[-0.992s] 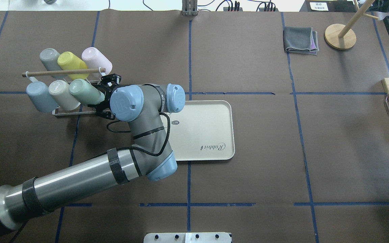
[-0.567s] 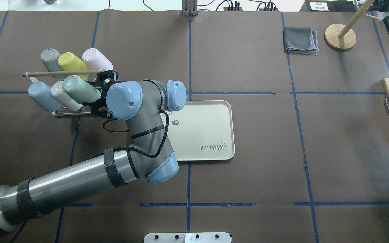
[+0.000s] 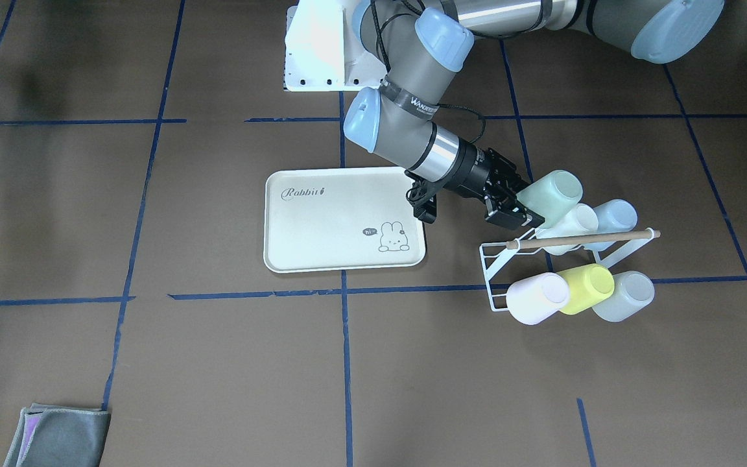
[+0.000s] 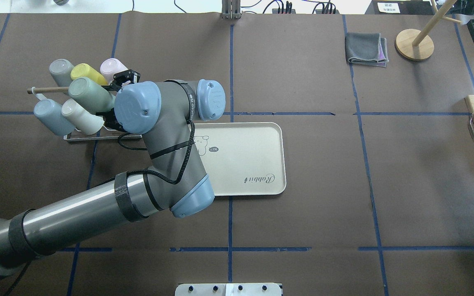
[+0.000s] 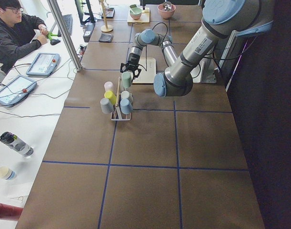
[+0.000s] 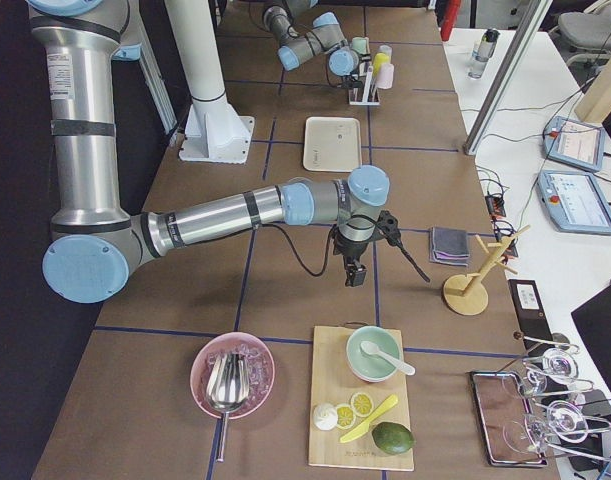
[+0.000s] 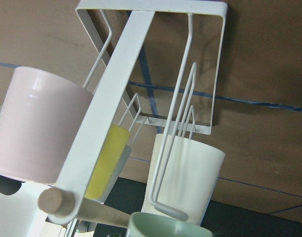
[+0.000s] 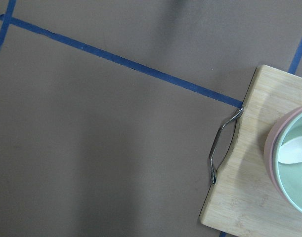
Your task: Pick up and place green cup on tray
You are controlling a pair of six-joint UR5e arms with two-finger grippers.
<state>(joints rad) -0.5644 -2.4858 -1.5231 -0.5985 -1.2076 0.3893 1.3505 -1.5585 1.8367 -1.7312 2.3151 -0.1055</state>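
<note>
My left gripper [image 4: 111, 98] is shut on the pale green cup [image 4: 91, 94], held tilted just above the white wire rack [image 4: 84, 137] and its wooden rod [image 4: 47, 89]. From the front, the gripper [image 3: 516, 211] grips the cup [image 3: 550, 193] by its mouth end. The cup's rim [image 7: 165, 228] shows at the bottom of the left wrist view. The cream Rabbit tray [image 4: 253, 156] lies on the table to the right of the rack, partly under my left arm, with nothing on it. My right gripper [image 6: 357, 268] hangs over the table far off; it is empty, but I cannot tell whether it is open or shut.
The rack holds yellow [image 4: 87, 73], pink [image 4: 111, 65], grey [image 4: 61, 70], blue [image 4: 49, 117] and cream [image 4: 81, 117] cups. A grey cloth [image 4: 366, 49] and a wooden stand [image 4: 414, 43] sit at the far right. A cutting board [image 8: 249, 173] lies below the right wrist.
My left gripper has lifted the green cup out of the rack's front row, straight up. The other cups stay on the rack.
</note>
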